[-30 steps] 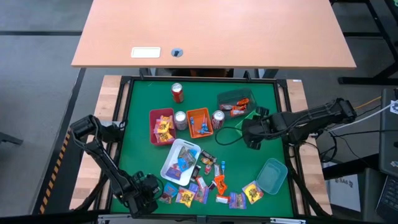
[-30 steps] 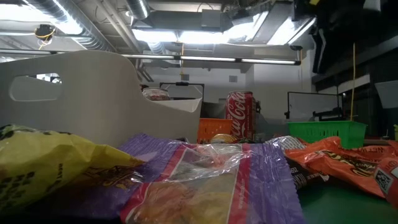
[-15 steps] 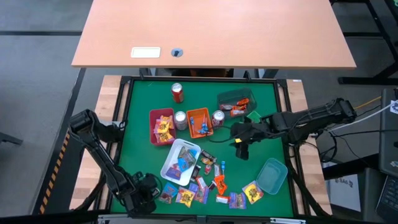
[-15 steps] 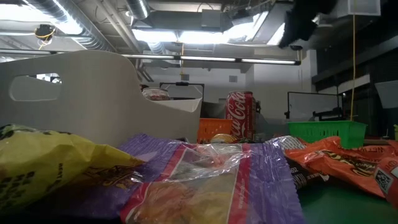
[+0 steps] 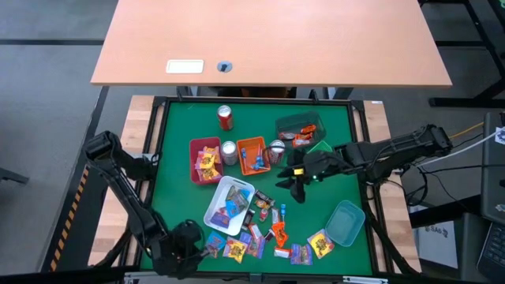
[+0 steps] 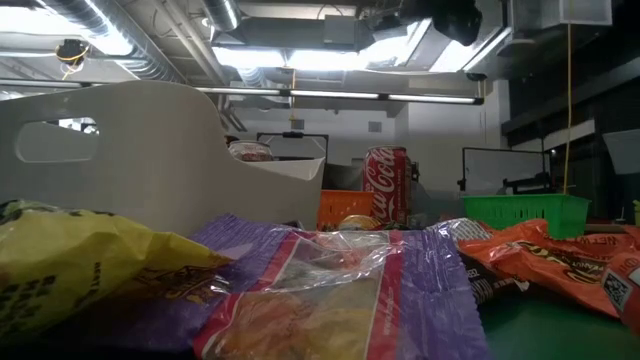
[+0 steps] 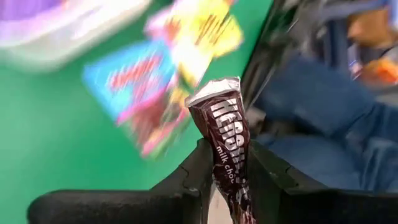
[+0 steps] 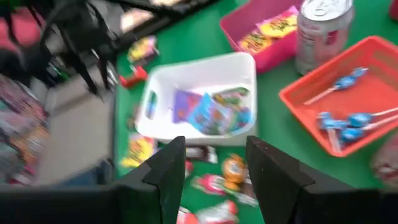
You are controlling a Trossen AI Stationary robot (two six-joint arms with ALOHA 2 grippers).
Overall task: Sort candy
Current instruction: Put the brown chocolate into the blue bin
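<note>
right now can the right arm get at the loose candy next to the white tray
Probably yes: the right gripper hangs open well above and beside the loose candy by the white tray, with nothing between them.

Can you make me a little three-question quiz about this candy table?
1. True or false: the left end effector is pinching a brown Hershey's milk chocolate bar.
2. What lies in the orange-red rectangular plastic tray? A) blue-wrapped lollipops B) soda cans C) nothing
3. Fill in: the right end effector hangs with its fingers ____ above the green table beside the white plastic tray.

Key: 1 true; 2 A; 3 open.
</note>
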